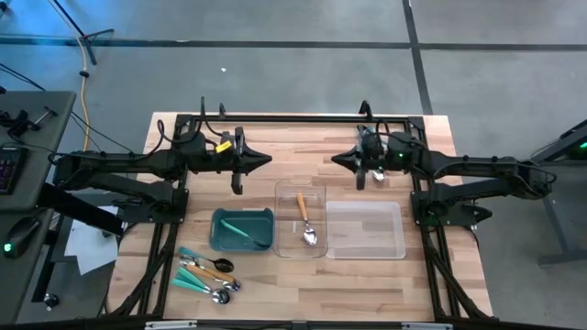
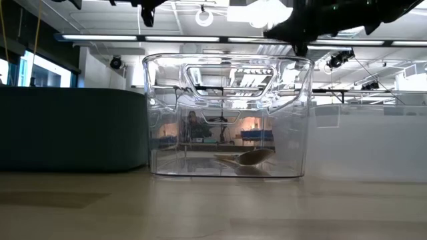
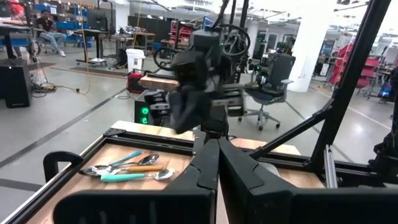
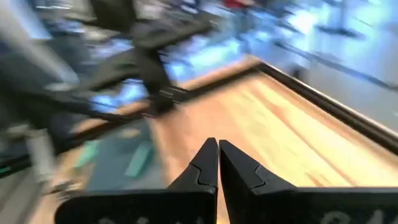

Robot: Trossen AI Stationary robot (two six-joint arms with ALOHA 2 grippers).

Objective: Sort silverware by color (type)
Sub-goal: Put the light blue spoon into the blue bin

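Note:
Several teal- and orange-handled spoons [image 1: 209,272] lie in a loose pile on the table's near left; the left wrist view also shows the pile [image 3: 127,168]. One teal utensil [image 1: 240,229] lies in the teal bin [image 1: 218,240]. An orange-handled spoon [image 1: 305,220] lies in the clear tray [image 1: 282,229], its bowl [image 2: 247,159] resting on the tray floor. My left gripper [image 1: 268,159] hangs shut above the far left of the table, holding nothing. My right gripper [image 1: 335,159] is shut too, above the far middle, facing the left one.
A second, wider clear tray [image 1: 365,229] stands to the right of the first. Bare wood lies between the two grippers at the far side and along the near right. A dark metal frame [image 1: 303,118] borders the table. A person sits far off in the room [image 3: 45,25].

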